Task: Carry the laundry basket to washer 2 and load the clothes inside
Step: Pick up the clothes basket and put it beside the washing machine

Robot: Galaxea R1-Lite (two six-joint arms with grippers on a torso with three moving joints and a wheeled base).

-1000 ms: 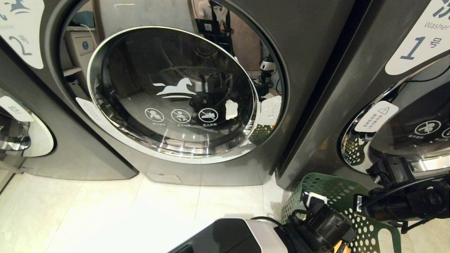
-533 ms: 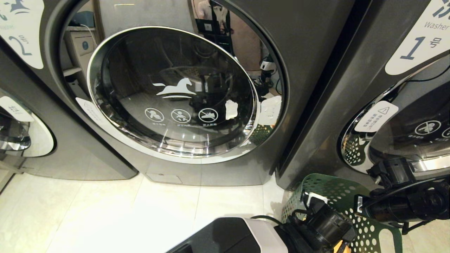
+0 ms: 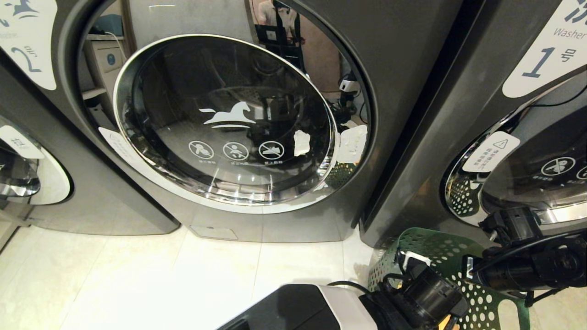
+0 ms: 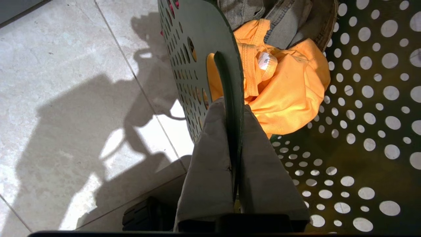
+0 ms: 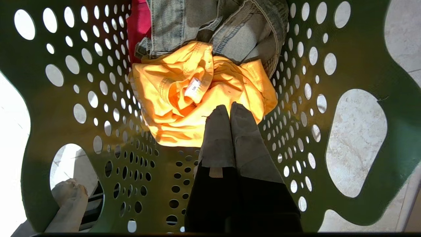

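Observation:
The laundry basket (image 3: 440, 250), dark green with round holes, is at the lower right of the head view, in front of the gap between two washers. My left gripper (image 4: 233, 110) is shut on the basket's rim (image 4: 227, 75), one finger on each side of the wall. My right gripper (image 5: 227, 109) is shut and empty, hanging inside the basket (image 5: 361, 49) just above the clothes. These are a yellow garment (image 5: 171, 108), grey-green denim (image 5: 230, 26) and a pink-red piece (image 5: 139, 26). Washer 2 (image 3: 229, 119), with its label (image 3: 27, 50), has its glass door closed.
Washer 1 (image 3: 541, 55) stands right of washer 2, directly behind the basket. A third washer (image 3: 27, 174) shows at the left edge. Pale floor tiles (image 3: 137, 275) stretch in front of washer 2. My left arm (image 3: 321, 307) crosses the bottom of the head view.
The basket's rim and my left wrist sit a touch lower in the head view. Nothing else differs.

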